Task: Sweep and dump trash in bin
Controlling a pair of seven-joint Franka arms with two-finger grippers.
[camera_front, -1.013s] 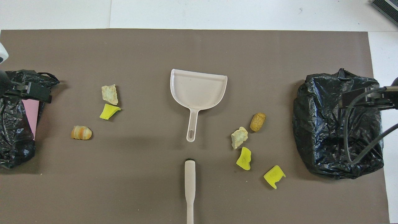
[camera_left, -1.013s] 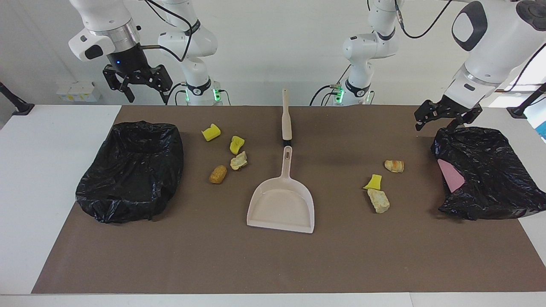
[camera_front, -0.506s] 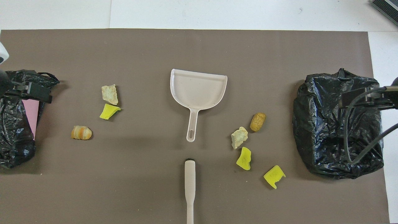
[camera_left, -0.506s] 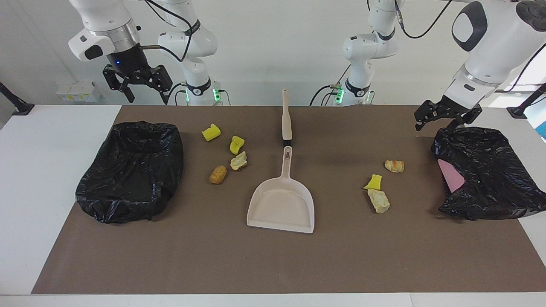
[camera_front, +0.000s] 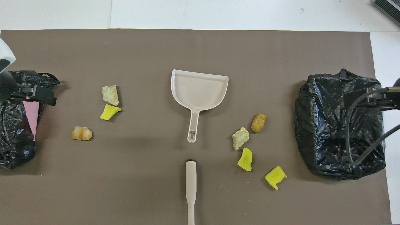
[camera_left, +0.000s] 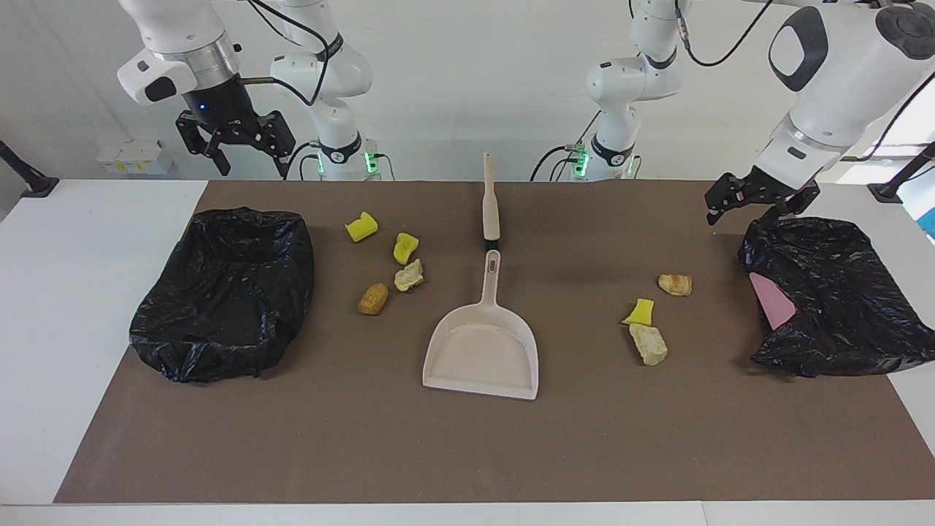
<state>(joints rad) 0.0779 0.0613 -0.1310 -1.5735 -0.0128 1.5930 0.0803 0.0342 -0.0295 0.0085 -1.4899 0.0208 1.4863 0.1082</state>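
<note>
Facing view: left gripper [camera_left: 756, 201] has edged off its spot of a sec ago, toward table centre, jaws apart, nothing held, hovering just above the rim of the bin [camera_left: 825, 292] at the left arm's end. Right gripper [camera_left: 234, 142] hasn't moved, open & empty, up over the other bin [camera_left: 226, 292]. Trash unmoved: 4 pcs [camera_left: 394, 259] beside the right arm's bin, 3 pcs [camera_left: 650, 321] toward the left arm's end. Dustpan [camera_left: 482, 351] sits mid-mat w/ handle toward the robots; brush handle [camera_left: 489, 201] lies just nearer the robots, in line w/ it. Overhead view: left gripper [camera_front: 37, 95] shows at the bin edge [camera_front: 15, 150], same small shift; dustpan [camera_front: 200, 90] & brush handle [camera_front: 190, 184] untouched. Judgement: left arm prob. starting its reach for a tool; no sweeping done yet.
</note>
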